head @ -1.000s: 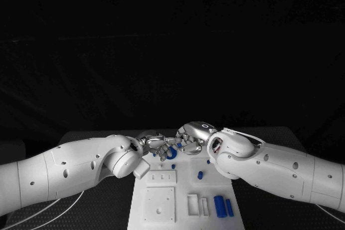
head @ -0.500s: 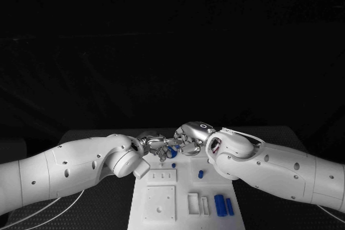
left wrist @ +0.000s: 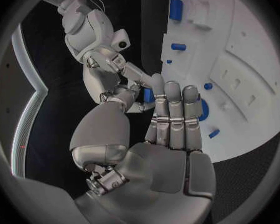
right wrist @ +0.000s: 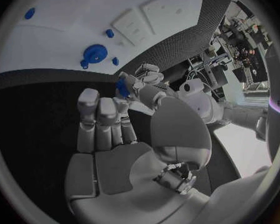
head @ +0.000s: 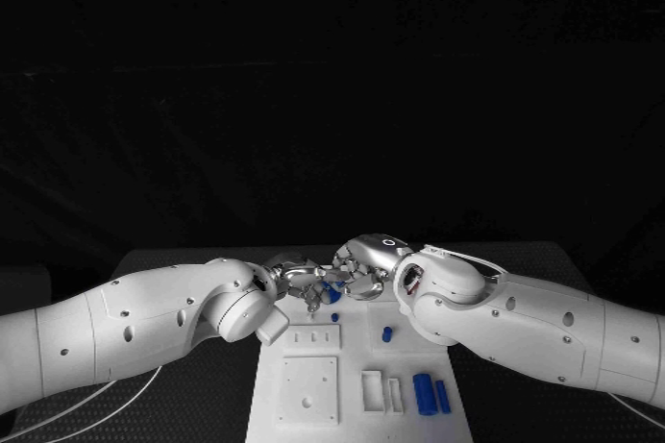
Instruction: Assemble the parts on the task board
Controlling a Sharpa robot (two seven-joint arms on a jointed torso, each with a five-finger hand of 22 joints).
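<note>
Over the last second I see both hands come a little closer together at the far end of the white rectangular task board (head: 312,385). The small blue plastic part (head: 332,291) now sits between their fingertips, above the board and not resting on it. One second ago it was lower and more hidden among the fingers.

The silver right hand pinches this part at its fingertips; the left wrist view shows the blue piece (left wrist: 149,95) just behind the straight fingers. The silver left hand has its fingers beside the part. The right wrist view shows the blue piece (right wrist: 122,87) held in the right hand's fingertips, and I cannot tell if the left hand also grips it or is only touching it.

My judgement is that a hand-over or a re-grip is in progress, and that the part is not yet ready for insertion.

About orientation: the part looks short, and its long axis seems tilted, neither flat nor upright, but the fingers cover too much to be sure which end points down.

The blue round disc (right wrist: 94,53) lies on the board near the hands. Two blue cylinders (head: 431,396) lie at the near end.
</note>
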